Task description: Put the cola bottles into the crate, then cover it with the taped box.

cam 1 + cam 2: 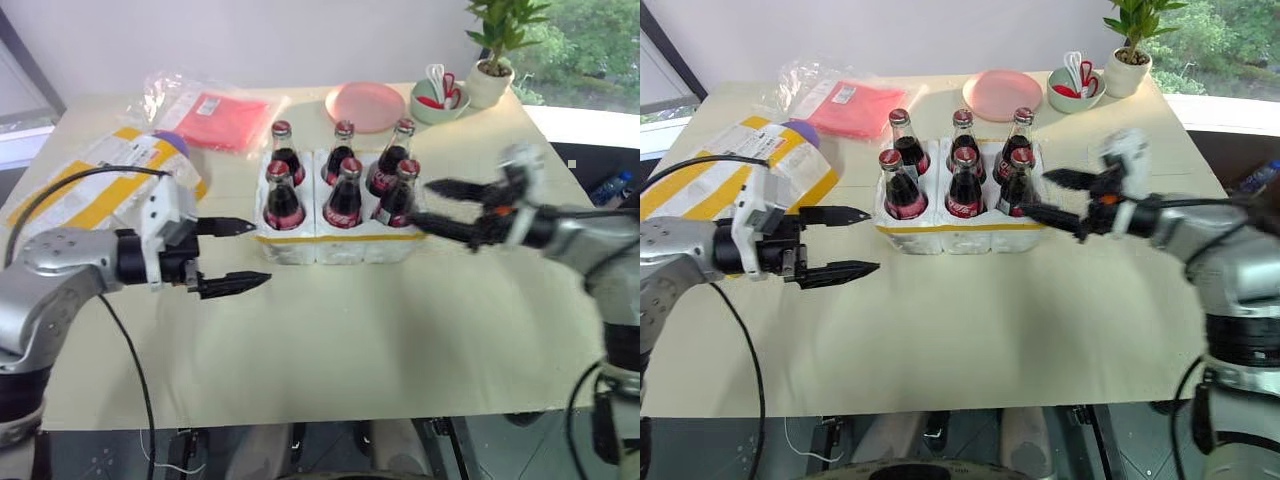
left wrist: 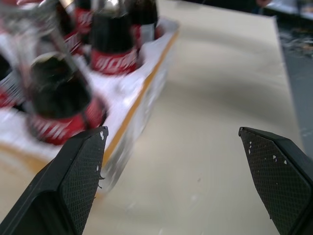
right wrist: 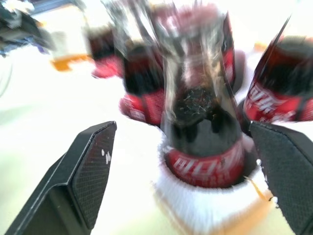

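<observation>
- Six cola bottles (image 1: 343, 192) stand upright in the sockets of the crate (image 1: 335, 246), mid-bench (image 1: 400, 330).
- Left tool (image 1: 232, 256) hangs wide and empty just left of the crate, apart from it.
- Right tool (image 1: 440, 207) stands wide at the crate's right end, fingers either side of the near-right bottle (image 1: 398, 194), not gripping it.
- The taped box (image 1: 95, 185) lies at the bench's left, behind the left tool.

Six dark cola bottles (image 1: 343, 196) with red caps and red, white-scripted labels stand in the white crate (image 1: 335, 243), yellow-banded, between the two pairs of black fingers (image 1: 243, 284). Behind the left fingers lies the white taped box (image 1: 95, 185), yellow-striped, on the cream tabletop (image 1: 350, 340).
</observation>
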